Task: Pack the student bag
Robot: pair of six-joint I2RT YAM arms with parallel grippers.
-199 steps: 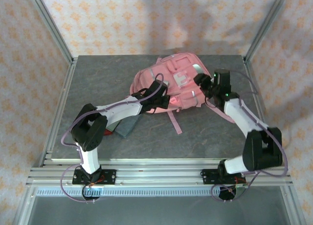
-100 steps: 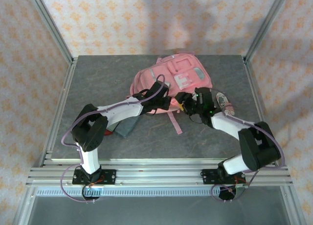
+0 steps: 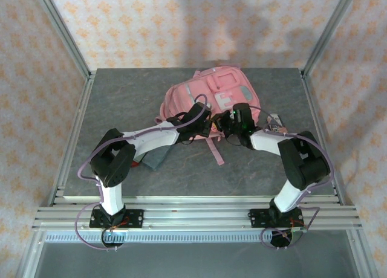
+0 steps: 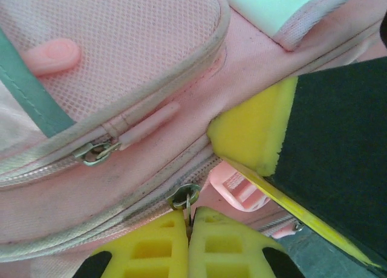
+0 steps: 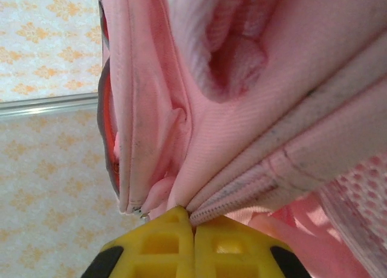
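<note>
- Student bag (image 3: pixel 213 96) fabric is what the right gripper (image 5: pixel 193 222) has hold of: its yellow fingers are pressed together on a fold of pink cloth beside a zip line.
- The left gripper (image 4: pixel 188 225) is closed as well, nipping a zip pull (image 4: pixel 184 197) whose metal ring sits just above the fingertips.
- Both grippers meet at the near edge of the student bag, just beside each other. In the left wrist view the right one's yellow pad touches the pink cloth above that same zip.
- A pink buckle (image 4: pixel 239 190) lies just under that pad.
- Higher on the bag, a second puller (image 4: pixel 94 152) with a pink tab hangs from the zip of a mesh-textured pocket, and a teal patch (image 4: pixel 272 3) shows at the top.
- From above, the bag lies flat on the grey table (image 3: pixel 121 103), at the far middle, with a strap (image 3: pixel 214 148) trailing toward the arms.
- A grey-blue flat thing (image 3: pixel 156 158) lies beneath the left forearm, apart from the bag.
- A small patterned thing (image 3: pixel 277 122) lies just right of the bag; what it is I cannot tell.
</note>
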